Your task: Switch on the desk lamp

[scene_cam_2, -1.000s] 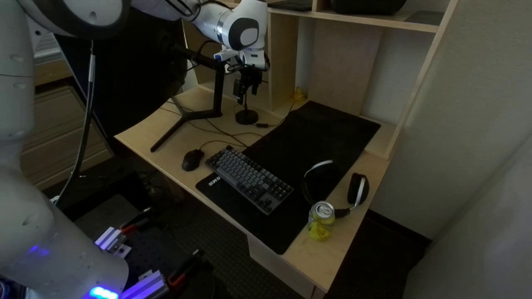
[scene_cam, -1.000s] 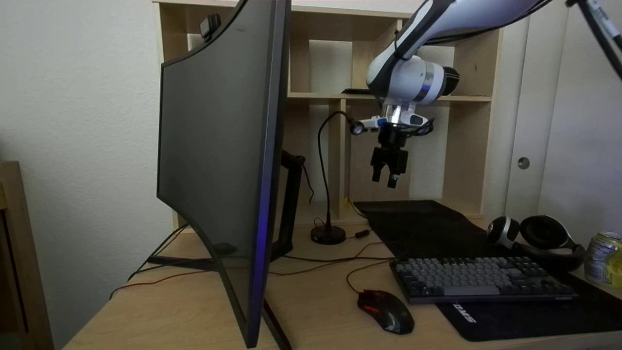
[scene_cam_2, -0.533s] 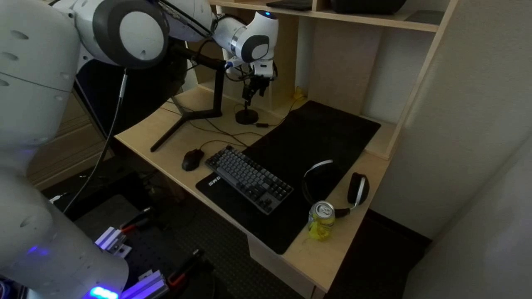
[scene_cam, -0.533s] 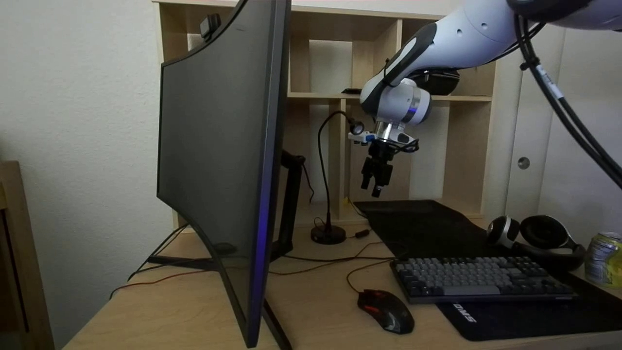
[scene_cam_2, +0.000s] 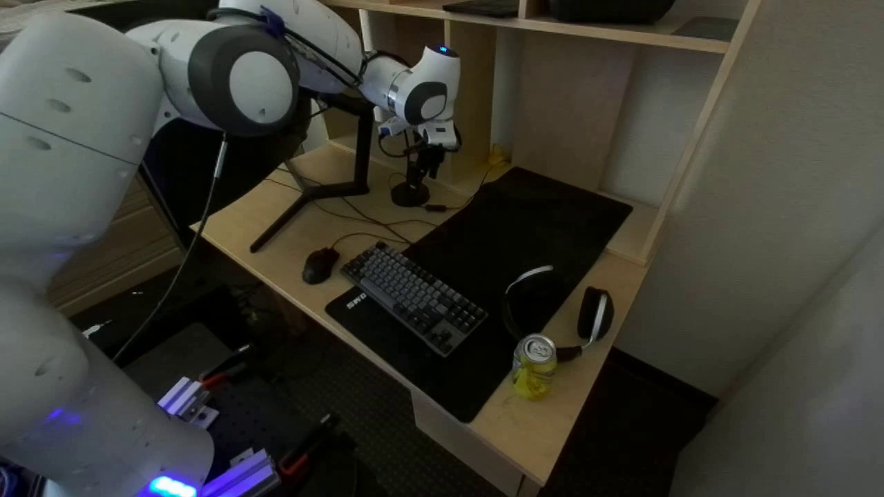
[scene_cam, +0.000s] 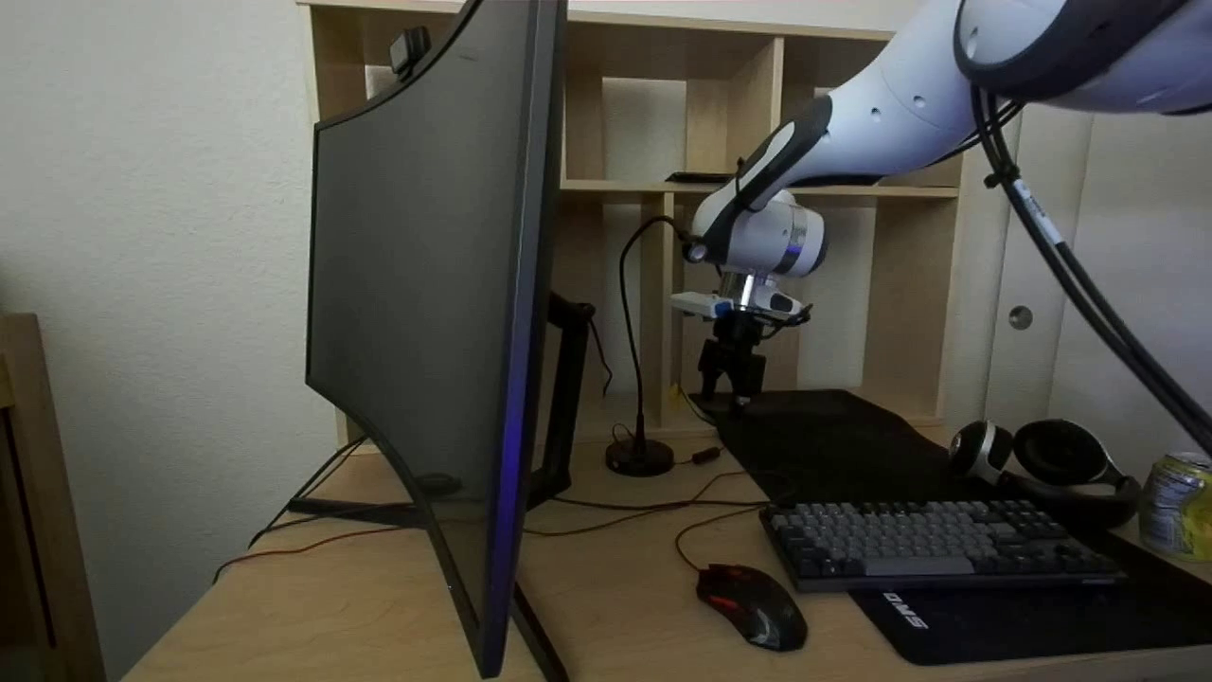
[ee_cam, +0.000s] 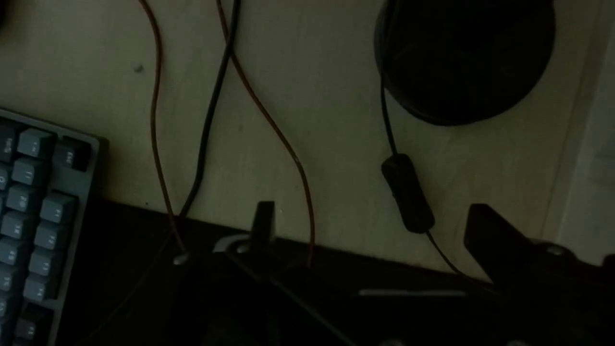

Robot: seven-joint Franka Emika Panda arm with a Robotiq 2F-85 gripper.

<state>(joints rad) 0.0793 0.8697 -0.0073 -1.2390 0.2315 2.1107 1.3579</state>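
Note:
The slim dark desk lamp (scene_cam: 632, 332) stands upright on its round base beside the shelf; its small head overlaps the arm in an exterior view. Its base also shows in an exterior view (scene_cam_2: 409, 197) and at the top right of the wrist view (ee_cam: 461, 72). A black inline switch (ee_cam: 408, 194) sits on the lamp's cord on the desk; it also shows in both exterior views (scene_cam: 706, 456) (scene_cam_2: 435, 208). My gripper (ee_cam: 372, 211) is open and empty, pointing down above the desk near the switch (scene_cam: 724, 401). In the wrist view the switch appears between the fingers, apart from both.
A large curved monitor (scene_cam: 426, 284) stands on one side of the lamp. Loose cables (ee_cam: 211, 110) cross the desk. A keyboard (scene_cam: 933, 545) lies on the black mat (scene_cam: 814, 436). A mouse (scene_cam: 753, 606), headphones (scene_cam: 1060, 459) and a can (scene_cam: 1179, 507) are nearby. A wooden shelf (scene_cam: 909, 313) stands behind.
The arm has swung over and lowered. My gripper has moved down and a little toward the lamp, now closer to the desk. It stays open. The lamp and desk items have not moved.

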